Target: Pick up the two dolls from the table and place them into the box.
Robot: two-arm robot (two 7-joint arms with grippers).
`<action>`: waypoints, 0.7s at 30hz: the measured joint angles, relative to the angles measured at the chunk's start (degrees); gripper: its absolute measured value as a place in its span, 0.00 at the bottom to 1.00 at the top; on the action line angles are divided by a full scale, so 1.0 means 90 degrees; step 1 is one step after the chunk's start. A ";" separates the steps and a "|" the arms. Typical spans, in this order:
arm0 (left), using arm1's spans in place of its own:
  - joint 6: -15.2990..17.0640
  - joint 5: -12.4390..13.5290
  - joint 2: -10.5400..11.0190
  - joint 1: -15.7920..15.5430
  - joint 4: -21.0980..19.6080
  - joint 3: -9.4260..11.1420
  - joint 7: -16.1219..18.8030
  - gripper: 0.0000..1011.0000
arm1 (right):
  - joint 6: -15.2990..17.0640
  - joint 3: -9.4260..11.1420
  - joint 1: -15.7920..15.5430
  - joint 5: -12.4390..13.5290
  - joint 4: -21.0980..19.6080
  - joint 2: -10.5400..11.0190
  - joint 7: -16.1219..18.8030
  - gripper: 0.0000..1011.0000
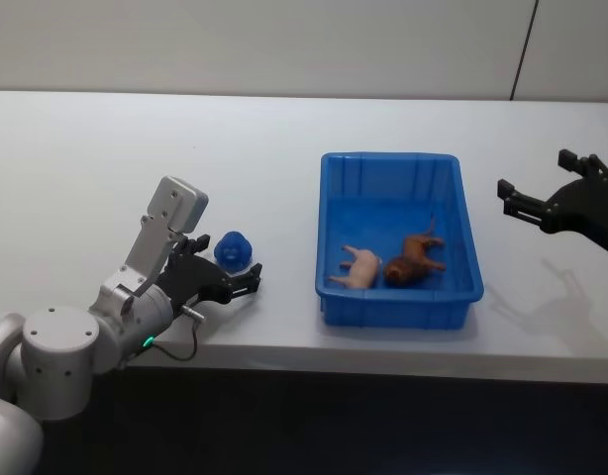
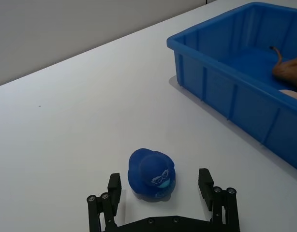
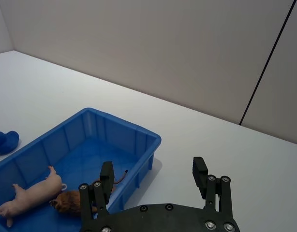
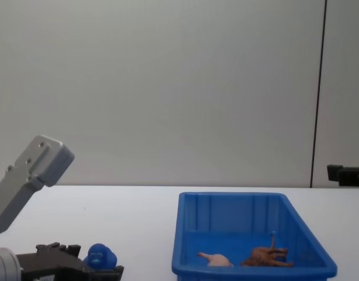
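From the head view, you see the white table (image 1: 136, 148) carrying the blue box (image 1: 399, 307) near its front edge, toward the right. Inside the box lie the pink doll (image 1: 357, 269) and, touching it, the brown doll (image 1: 414, 260), both near the box's front wall. The blue doll (image 1: 233, 249) sits on the table to the left of the box, near the front edge. Your left gripper (image 1: 230, 280) is low at that doll, fingers spread, the doll just beside them. Your right gripper (image 1: 512, 198) hangs above the table to the right of the box, well apart from it, fingers parted.

From the left wrist view, the left gripper (image 2: 160, 187) stands released, with the blue doll (image 2: 152, 174) resting on the table between its two fingers (image 2: 114, 188), not clamped. The box (image 2: 226, 92) stands farther off, with the brown doll (image 2: 289, 70) inside it.

From the right wrist view, the right gripper (image 3: 153, 175) is spread wide and grasps nothing. Beyond it you see the box (image 3: 114, 126), the pink doll (image 3: 35, 192) and the brown doll (image 3: 70, 201) lying side by side inside.

From the chest view, the blue doll (image 4: 100, 256) sits on the table at the left gripper (image 4: 92, 270), left of the box (image 4: 252, 270), in which both dolls lie.
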 joint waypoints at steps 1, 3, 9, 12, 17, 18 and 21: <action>0.0001 0.0037 -0.0008 -0.0040 0.0060 -0.0008 -0.0041 0.99 | 0.0000 0.0000 0.0000 0.0000 0.0000 0.0000 0.0000 0.99; 0.0001 0.0074 -0.0013 -0.0067 0.0113 -0.0016 -0.0080 0.99 | 0.0000 0.0000 -0.0002 0.0000 0.0000 0.0001 0.0000 0.99; 0.0001 0.0205 -0.0036 -0.0188 0.0301 -0.0049 -0.0213 0.99 | 0.0000 0.0000 -0.0004 0.0001 0.0000 0.0003 0.0000 0.99; -0.0004 0.0263 -0.0049 -0.0239 0.0372 -0.0058 -0.0269 0.99 | 0.0000 0.0000 -0.0004 0.0001 0.0000 0.0003 0.0000 0.99; -0.0042 0.0350 -0.0087 -0.0335 0.0506 -0.0065 -0.0356 0.99 | 0.0000 -0.0001 -0.0004 0.0000 0.0000 0.0003 0.0000 0.99; -0.0050 0.0364 -0.0094 -0.0352 0.0529 -0.0065 -0.0369 0.99 | 0.0000 -0.0001 -0.0004 0.0000 0.0000 0.0003 0.0000 0.99; -0.0087 0.0399 -0.0126 -0.0411 0.0609 -0.0065 -0.0418 0.99 | 0.0000 0.0000 -0.0004 0.0001 0.0001 0.0003 0.0000 0.99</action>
